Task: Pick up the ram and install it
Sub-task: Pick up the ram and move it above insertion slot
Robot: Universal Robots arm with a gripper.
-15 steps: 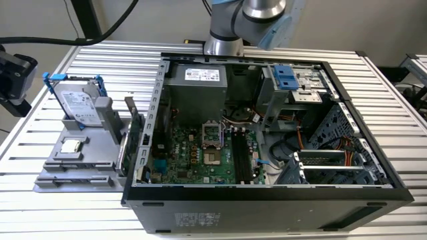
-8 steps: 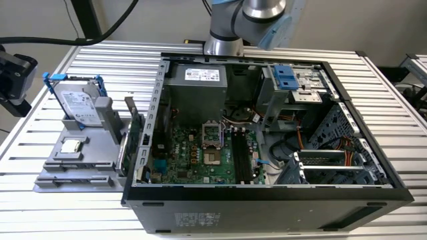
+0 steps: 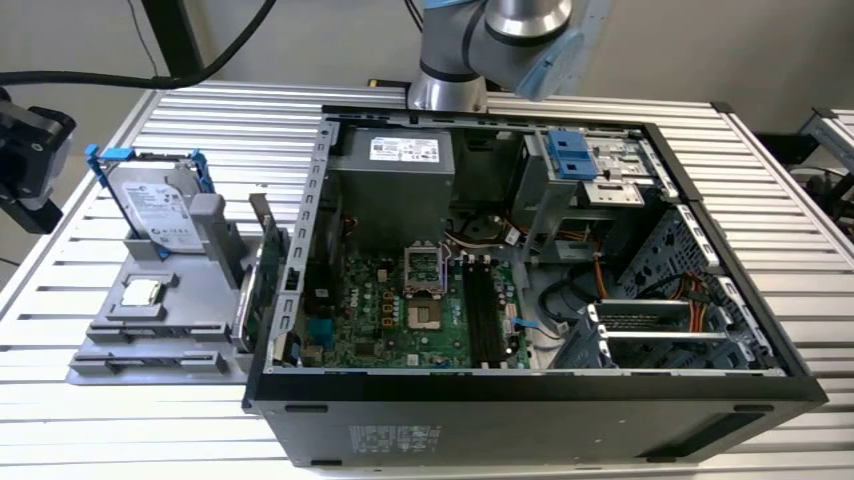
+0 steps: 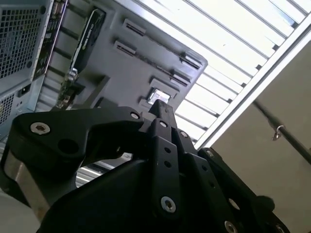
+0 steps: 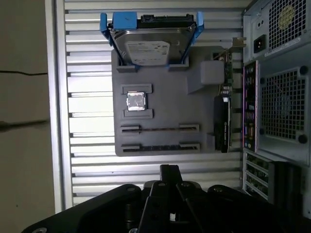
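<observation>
fingers (image 5: 168, 171) closed, ram (image 5: 160, 146) in grey holder (image 5: 160, 111)

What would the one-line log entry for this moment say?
stage: ram not yet picked | gripper: short of grey holder, apart from ram | ram: lying in holder slot | computer case: open on table

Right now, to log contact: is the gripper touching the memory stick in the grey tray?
Apart. In the first wrist view, bare table slats show between the gripper and the memory stick standing in the grey tray.
</observation>
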